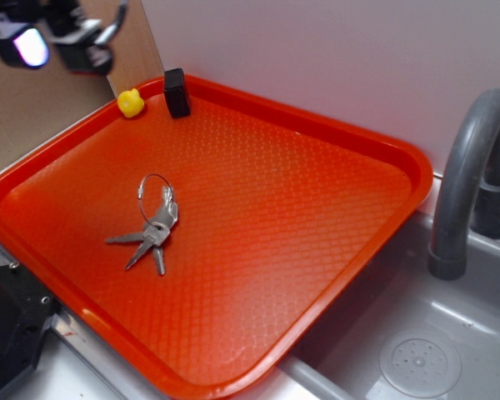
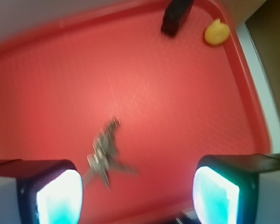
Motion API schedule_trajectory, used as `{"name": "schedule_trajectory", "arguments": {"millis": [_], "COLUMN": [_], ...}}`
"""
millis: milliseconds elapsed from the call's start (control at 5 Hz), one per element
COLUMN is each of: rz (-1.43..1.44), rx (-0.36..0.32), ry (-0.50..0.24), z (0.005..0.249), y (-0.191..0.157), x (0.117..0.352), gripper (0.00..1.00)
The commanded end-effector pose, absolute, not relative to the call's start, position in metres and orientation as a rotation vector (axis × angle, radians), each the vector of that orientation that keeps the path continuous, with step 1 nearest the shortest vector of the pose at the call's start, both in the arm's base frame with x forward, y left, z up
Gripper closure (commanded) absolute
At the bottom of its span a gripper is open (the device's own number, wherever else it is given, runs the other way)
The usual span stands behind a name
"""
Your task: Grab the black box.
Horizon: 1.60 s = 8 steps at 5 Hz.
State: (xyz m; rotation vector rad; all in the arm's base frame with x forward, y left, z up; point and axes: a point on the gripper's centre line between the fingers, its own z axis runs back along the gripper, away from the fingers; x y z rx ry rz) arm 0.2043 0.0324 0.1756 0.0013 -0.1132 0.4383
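The black box [image 1: 177,92] is a small matte block standing at the far left corner of the orange tray [image 1: 333,150], leaning by the rim. In the wrist view the black box [image 2: 176,16] sits at the top, far from my fingers. My gripper [image 1: 57,43] hovers high at the upper left of the exterior view, left of and above the box, blurred. In the wrist view my gripper [image 2: 137,193] is open, its glowing pads wide apart with only tray and keys beneath.
A yellow duck [image 1: 130,102] sits just left of the box, and the duck [image 2: 217,32] shows right of it in the wrist view. A bunch of keys [image 1: 152,225] lies mid-tray. A grey faucet [image 1: 471,175] and sink [image 1: 417,358] stand right. A black device [image 1: 8,325] is at lower left.
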Motion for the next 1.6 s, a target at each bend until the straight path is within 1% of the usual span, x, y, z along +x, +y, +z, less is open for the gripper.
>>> {"name": "schedule_trajectory", "arguments": {"millis": [0,200,400,600,800,1000,1200,1400], "rz": [0.848,0.886,0.842,0.823,0.808,0.816,0.767,0.770], "rx": [-0.028,0.013,-0.003,0.039,0.070,0.110,0.079,0.064], "ry": [-0.322,-0.389,-0.382,-0.365,-0.315,-0.301,-0.347,-0.327], "z": [0.145,0.129,0.114,0.108,0.101,0.103,0.105,0.103], "y": [0.097,0.116,0.127,0.138,0.148,0.159,0.163,0.157], "x": [0.275,0.290,0.309,0.312,0.302,0.292,0.292,0.302], "gripper": [0.00,0.00,0.00,0.00,0.00,0.00,0.00,0.00]}}
